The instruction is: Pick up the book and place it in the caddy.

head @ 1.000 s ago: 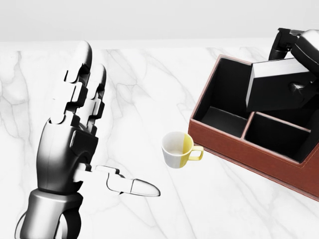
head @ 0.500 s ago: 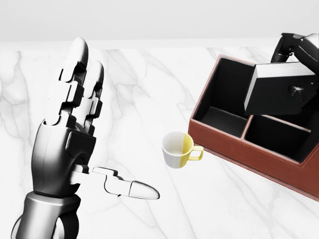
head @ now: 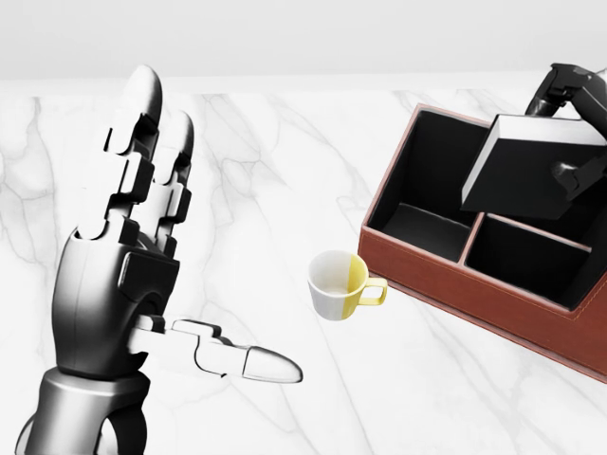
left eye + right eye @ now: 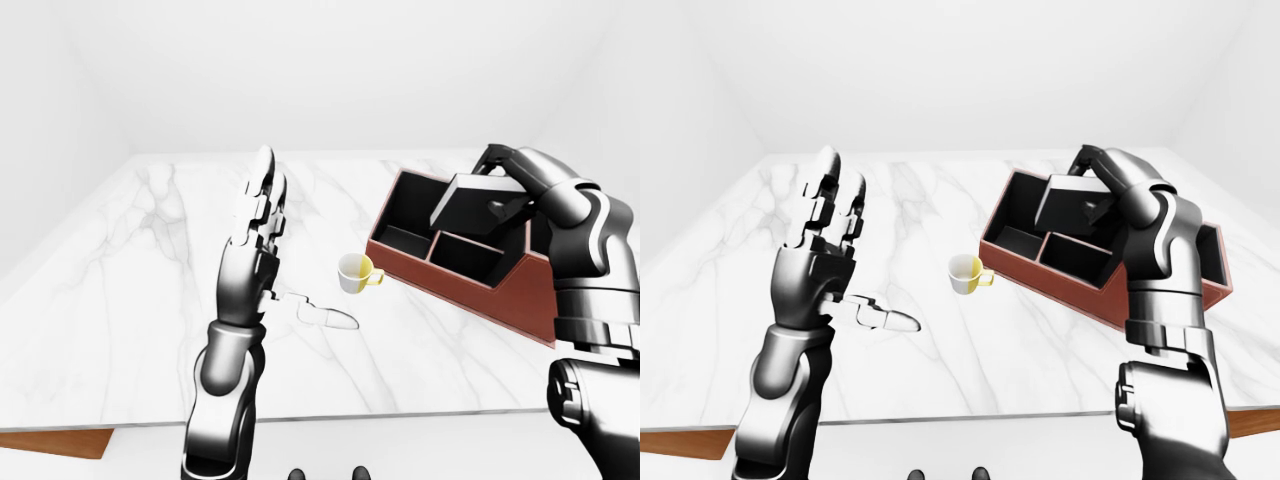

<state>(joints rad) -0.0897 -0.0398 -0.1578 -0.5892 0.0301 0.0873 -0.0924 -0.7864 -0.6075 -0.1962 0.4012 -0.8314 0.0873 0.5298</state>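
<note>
Pretty much there: the right hand (image 4: 510, 180) is clamped on the flat black, pale-edged book (image 3: 533, 171), holding it tilted over the boxy brown-leather caddy (image 3: 455, 275) on the marble table (image 3: 285, 152), not dropped in yet, while the left hand (image 3: 133, 237) hangs open, fingers spread.

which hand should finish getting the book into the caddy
Right. The right hand already grips the book, tilted above the caddy compartments. The left hand is open and empty, raised over the marble table, left of the mug.
</note>
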